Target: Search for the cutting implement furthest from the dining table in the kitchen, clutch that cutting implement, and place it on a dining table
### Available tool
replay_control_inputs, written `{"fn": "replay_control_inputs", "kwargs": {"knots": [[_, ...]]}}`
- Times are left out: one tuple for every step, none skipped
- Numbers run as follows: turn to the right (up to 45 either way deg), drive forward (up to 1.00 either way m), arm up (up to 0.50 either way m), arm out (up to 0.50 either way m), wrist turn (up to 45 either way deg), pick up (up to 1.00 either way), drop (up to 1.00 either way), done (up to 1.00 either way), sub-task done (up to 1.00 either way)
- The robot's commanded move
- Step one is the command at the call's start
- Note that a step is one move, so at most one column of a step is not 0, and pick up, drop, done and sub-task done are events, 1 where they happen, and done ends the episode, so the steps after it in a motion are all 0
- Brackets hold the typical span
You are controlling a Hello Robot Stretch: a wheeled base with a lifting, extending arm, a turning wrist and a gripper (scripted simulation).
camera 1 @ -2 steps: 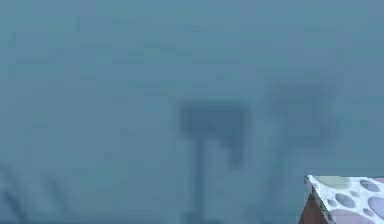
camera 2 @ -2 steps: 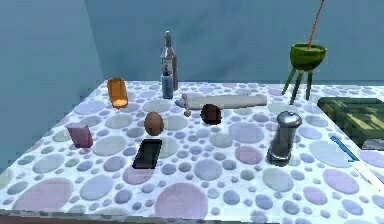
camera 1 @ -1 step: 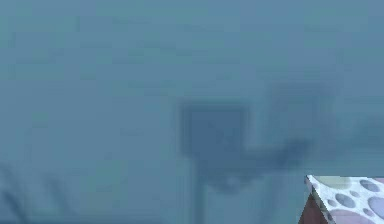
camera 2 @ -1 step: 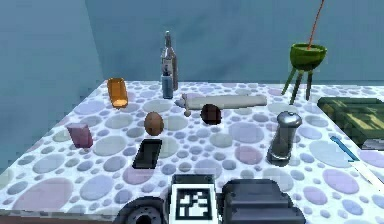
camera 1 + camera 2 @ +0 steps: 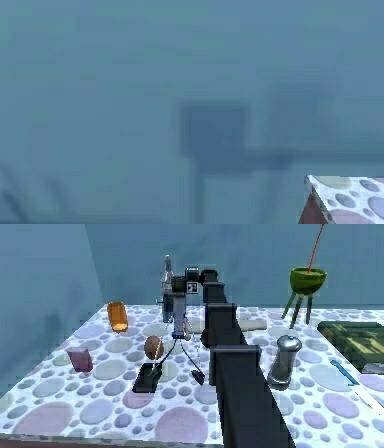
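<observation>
One dark arm (image 5: 232,364) reaches across the spotted dining table (image 5: 60,399), its gripper (image 5: 172,312) at one o'clock of a brown egg-shaped thing (image 5: 152,346). The gripper's state cannot be judged, nor whether it holds anything. A thin blue-handled utensil (image 5: 196,374), perhaps the knife, lies on the table to the gripper's right. A metal shaker (image 5: 283,360) stands to the utensil's left.

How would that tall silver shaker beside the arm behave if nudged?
The silver shaker stands tall and narrow on the dotted tablecloth, so it would probably tip easily. Its round body suggests it may roll once down. The shiny finish looks smooth, perhaps slippery to grasp.
</observation>
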Motion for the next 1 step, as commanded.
{"fn": "replay_control_inputs", "kwargs": {"knots": [[0.0,0.0,0.0,0.0,45.0,0.0,0.0,0.0,0.0]]}}
